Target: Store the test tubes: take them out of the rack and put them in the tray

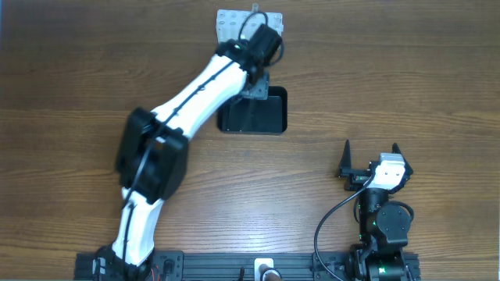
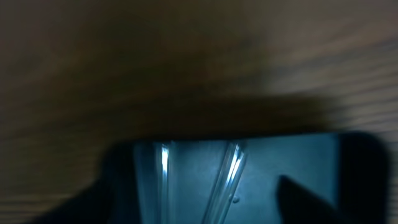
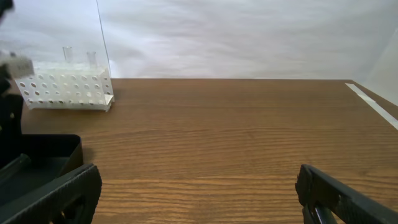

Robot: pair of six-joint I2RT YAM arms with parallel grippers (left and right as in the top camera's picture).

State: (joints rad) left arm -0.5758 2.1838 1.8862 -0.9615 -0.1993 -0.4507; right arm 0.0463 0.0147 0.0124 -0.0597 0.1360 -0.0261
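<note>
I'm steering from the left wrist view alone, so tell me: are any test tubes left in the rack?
Observer: Yes, two test tubes stand upright in the white rack.
Operator: Where is that rack from the tray?
Observer: Just beyond the black tray, farther from the robot.
Operator: And the other arm?
Observer: The right gripper is open, off to the right and well apart from the tray.
</note>
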